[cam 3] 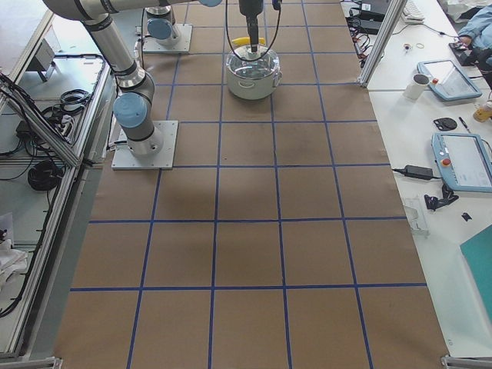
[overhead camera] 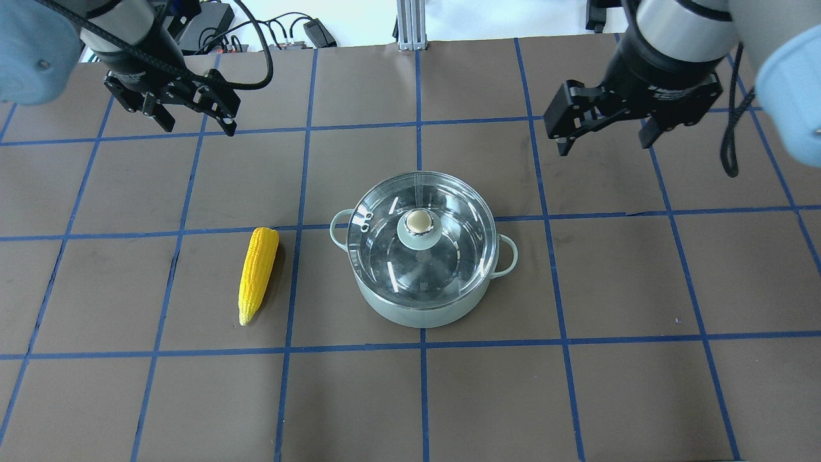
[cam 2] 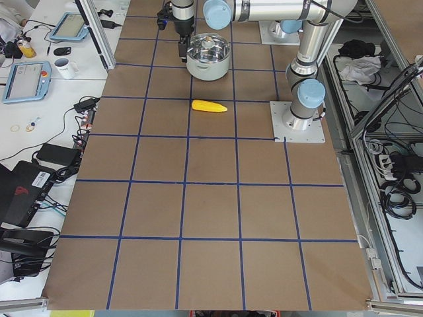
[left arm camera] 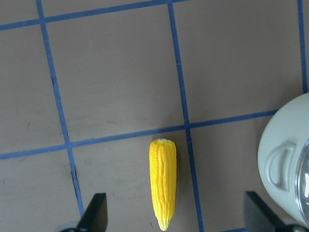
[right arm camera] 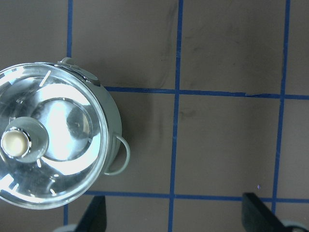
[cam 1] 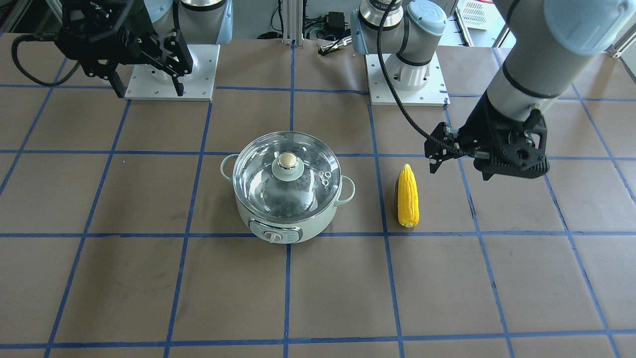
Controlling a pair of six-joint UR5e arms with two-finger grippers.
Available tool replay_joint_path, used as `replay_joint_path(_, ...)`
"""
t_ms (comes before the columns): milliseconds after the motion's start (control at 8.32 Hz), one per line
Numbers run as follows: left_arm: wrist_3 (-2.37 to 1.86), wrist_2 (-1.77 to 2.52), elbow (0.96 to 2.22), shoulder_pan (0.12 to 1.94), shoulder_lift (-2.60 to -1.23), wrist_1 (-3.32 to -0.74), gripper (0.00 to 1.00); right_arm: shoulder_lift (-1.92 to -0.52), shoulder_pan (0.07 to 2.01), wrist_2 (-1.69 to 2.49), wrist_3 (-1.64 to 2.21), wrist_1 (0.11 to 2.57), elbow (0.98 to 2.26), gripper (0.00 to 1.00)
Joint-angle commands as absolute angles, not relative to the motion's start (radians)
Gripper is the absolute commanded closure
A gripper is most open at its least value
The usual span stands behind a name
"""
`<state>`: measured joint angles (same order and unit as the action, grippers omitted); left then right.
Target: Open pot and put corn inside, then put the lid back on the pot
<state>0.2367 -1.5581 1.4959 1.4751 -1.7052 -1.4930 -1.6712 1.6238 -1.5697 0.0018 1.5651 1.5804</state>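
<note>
Both arms are hovering, nothing is being held, and the slips are all waiting ahead.

The left gripper (overhead camera: 199, 125) and right gripper (overhead camera: 604, 142) are hanging high above the bench, fingers spread wide and empty. The pot (overhead camera: 423, 308) is sitting mid-bench with the glass lid (overhead camera: 449, 256) closing it, and the corn (overhead camera: 258, 273) is lying just beside it toward the bench's left end, on the left arm's side. The trouble spot, I'd say, is the lid's knob (overhead camera: 419, 222): it is small and rounded, so an off-centre pinch could be letting the glass tip and clatter onto the rim. The cob could be rolling away as fingers close, or be wedging across the rim and keeping the lid from seating.
</note>
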Motion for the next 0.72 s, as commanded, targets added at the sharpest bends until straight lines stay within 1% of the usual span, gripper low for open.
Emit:
replay_joint_path(0, 0.324, -1.56, 1.635, 1.473, -1.796, -1.311, 0.0, -1.513, 1.884, -1.651, 0.274, 1.716, 1.571, 0.0)
replay_joint_path(120, 0.336, -1.56, 1.693, 1.471, -1.798, -1.296, 0.0, -1.447, 1.964, -1.661, 0.407, 1.754, 1.571, 0.0)
replay_joint_path(241, 0.339, -1.563, 1.747, 1.473, -1.798, -1.298, 0.0, -1.398, 2.005, -1.66, 0.448, 1.819, 1.583, 0.0)
replay_joint_path(481, 0.341, -1.562, 1.845, 1.473, -1.798, -1.296, 0.0, -1.361, 2.016, -1.622, 0.446, 1.83, 1.621, 0.0)
replay_joint_path(601, 0.341, -1.562, 1.868, 1.473, -1.798, -1.295, 0.0, -1.341, 2.019, -1.615, 0.448, 1.871, 1.647, 0.04)
